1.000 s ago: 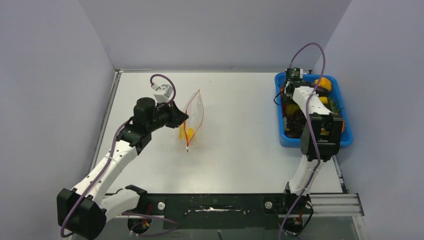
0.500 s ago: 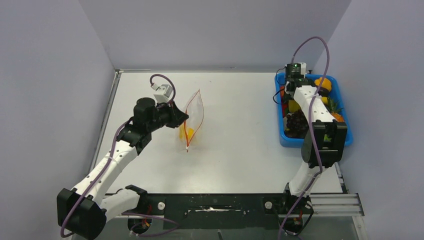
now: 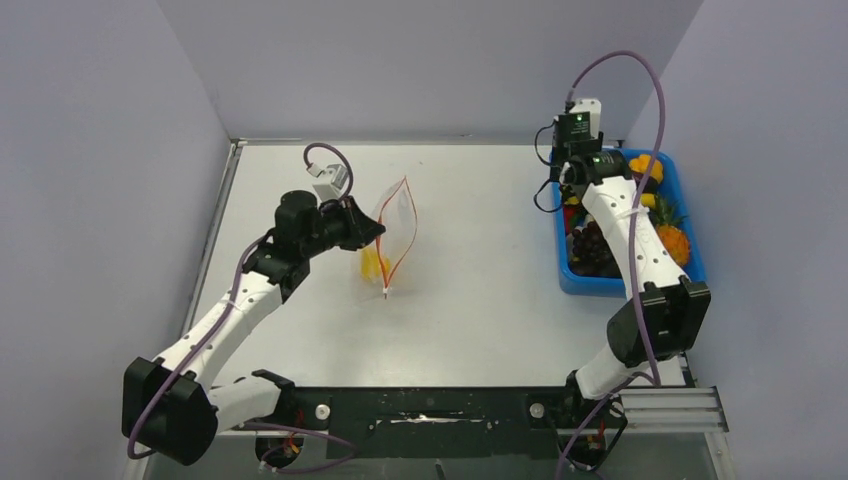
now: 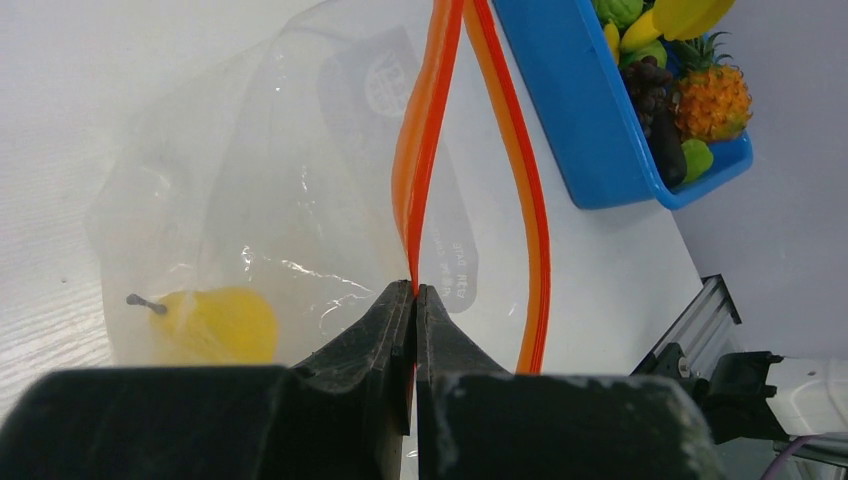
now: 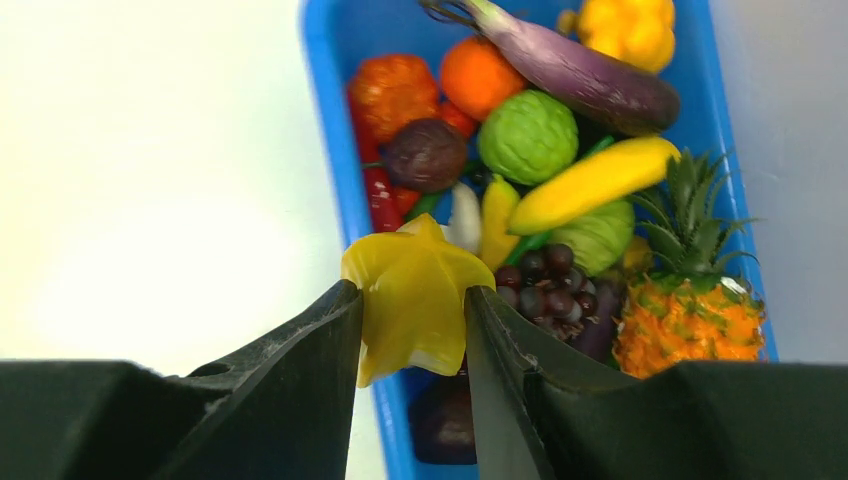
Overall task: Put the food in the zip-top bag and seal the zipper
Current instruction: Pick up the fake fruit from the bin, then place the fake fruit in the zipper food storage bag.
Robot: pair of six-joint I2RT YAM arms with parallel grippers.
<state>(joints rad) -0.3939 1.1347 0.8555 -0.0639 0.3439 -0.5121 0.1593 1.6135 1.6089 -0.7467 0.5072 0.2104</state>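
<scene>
The clear zip-top bag (image 3: 396, 225) stands open on the table's left half, with a yellow food piece (image 4: 215, 325) inside at the bottom. My left gripper (image 4: 415, 290) is shut on one side of the red zipper (image 4: 425, 160), holding the mouth up; the other zipper side bows away. My right gripper (image 5: 412, 290) is shut on a yellow star-shaped fruit (image 5: 415, 310), lifted above the near left wall of the blue bin (image 5: 325, 100). More food lies in the bin: a pineapple (image 5: 685, 315), grapes (image 5: 545, 285), a banana (image 5: 590, 180), a green round piece (image 5: 528, 135).
The blue bin (image 3: 585, 282) sits at the table's right edge, close to the right wall. An eggplant (image 5: 590, 75) and orange and red pieces fill its far end. White tabletop (image 3: 480, 250) lies between bag and bin.
My right arm has risen from the bin and drawn toward its left rim with the star fruit. My left gripper and the bag have shifted slightly right.
</scene>
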